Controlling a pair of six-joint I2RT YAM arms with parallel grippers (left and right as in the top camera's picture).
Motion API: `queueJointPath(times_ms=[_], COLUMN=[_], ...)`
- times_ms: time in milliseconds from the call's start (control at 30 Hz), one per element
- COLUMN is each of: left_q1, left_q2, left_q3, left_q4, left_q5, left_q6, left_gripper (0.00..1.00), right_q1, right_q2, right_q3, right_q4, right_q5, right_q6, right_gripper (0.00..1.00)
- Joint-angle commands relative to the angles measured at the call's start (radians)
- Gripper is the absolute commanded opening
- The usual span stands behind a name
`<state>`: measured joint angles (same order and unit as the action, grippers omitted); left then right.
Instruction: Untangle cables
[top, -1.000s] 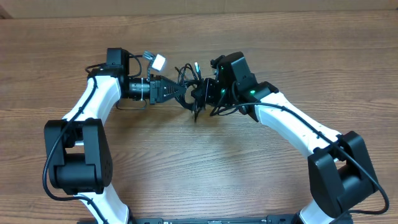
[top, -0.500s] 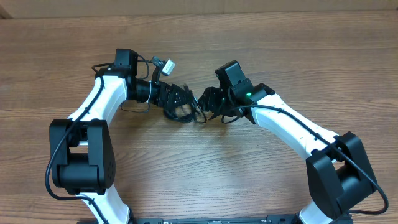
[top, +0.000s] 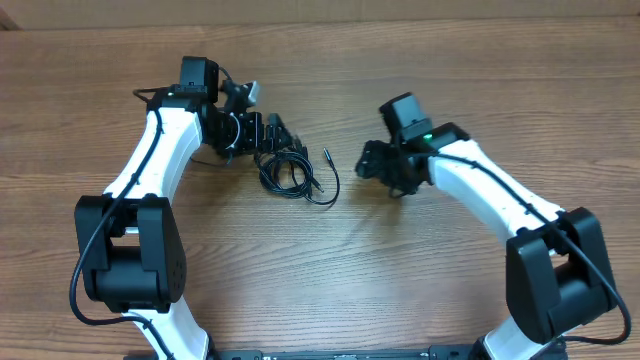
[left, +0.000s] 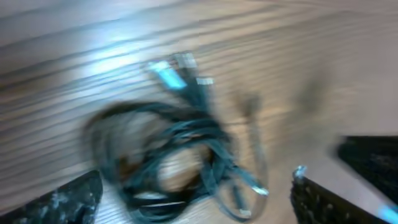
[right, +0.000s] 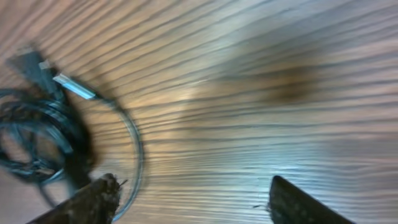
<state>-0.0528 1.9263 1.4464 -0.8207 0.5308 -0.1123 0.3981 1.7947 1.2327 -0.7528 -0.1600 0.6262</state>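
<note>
Cables (top: 295, 175) loose on the desk (top: 450, 60), both grippers open and empty.

Cables lie in one small bunch of thin black loops near the middle of the desk, slightly toward its left edge, flat on the wood. A silver-tipped plug (top: 326, 155) points out of the bunch toward the right arm. The left gripper (top: 272, 140) sits at the bunch's far-left side; whether it touches the cords cannot be told. In the blurred left wrist view its fingers (left: 62, 199) stand wide apart with the cables (left: 180, 155) on the wood beyond them, gripped by neither. The right gripper (top: 372, 165) is apart from the bunch, to its right. In its wrist view the fingers (right: 298, 199) are spread over bare wood, and the cables (right: 43, 137) lie off to the left.
</note>
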Motion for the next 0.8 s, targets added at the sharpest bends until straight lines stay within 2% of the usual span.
queueJointPath(times_ms=[0, 233, 333, 467, 500, 533, 567, 600, 767], left_q1=[-0.008, -0.01, -0.012, -0.013, -0.013, -0.013, -0.013, -0.013, -0.013], left_q2=[-0.029, -0.028, -0.028, -0.028, -0.028, -0.028, -0.028, -0.028, -0.028], left_q3=[-0.027, -0.151, -0.213, -0.251, -0.251, -0.251, -0.251, -0.251, -0.251], left_q4=[0.0, 0.094, 0.197, 0.287, 0.306, 0.335, 0.349, 0.359, 0.362], left_q5=[-0.219, -0.265, -0.264, -0.266, -0.265, -0.264, -0.265, -0.265, -0.248], left_q6=[-0.119, -0.216, -0.225, -0.224, -0.225, -0.225, -0.224, -0.224, -0.21], left_gripper=[0.86, 0.8, 0.6, 0.47, 0.4, 0.24, 0.14, 0.04, 0.04], right_q1=[-0.025, -0.015, -0.003, 0.018, 0.024, 0.034, 0.038, 0.042, 0.059], right_q2=[0.0, 0.0, 0.0, 0.0, 0.0, 0.0, 0.0, 0.0, 0.0], right_q3=[-0.003, -0.003, -0.003, -0.003, -0.004, -0.006, -0.01, -0.013, -0.037], right_q4=[-0.026, -0.046, -0.046, -0.047, -0.047, -0.046, -0.043, -0.042, -0.022], right_q5=[0.014, 0.032, 0.032, 0.029, 0.028, 0.028, 0.027, 0.025, 0.024], right_q6=[-0.006, -0.005, -0.005, -0.006, -0.005, -0.005, -0.005, -0.005, -0.005], right_gripper=[0.81, 0.82, 0.82, 0.82, 0.82, 0.83, 0.83, 0.88, 0.98])
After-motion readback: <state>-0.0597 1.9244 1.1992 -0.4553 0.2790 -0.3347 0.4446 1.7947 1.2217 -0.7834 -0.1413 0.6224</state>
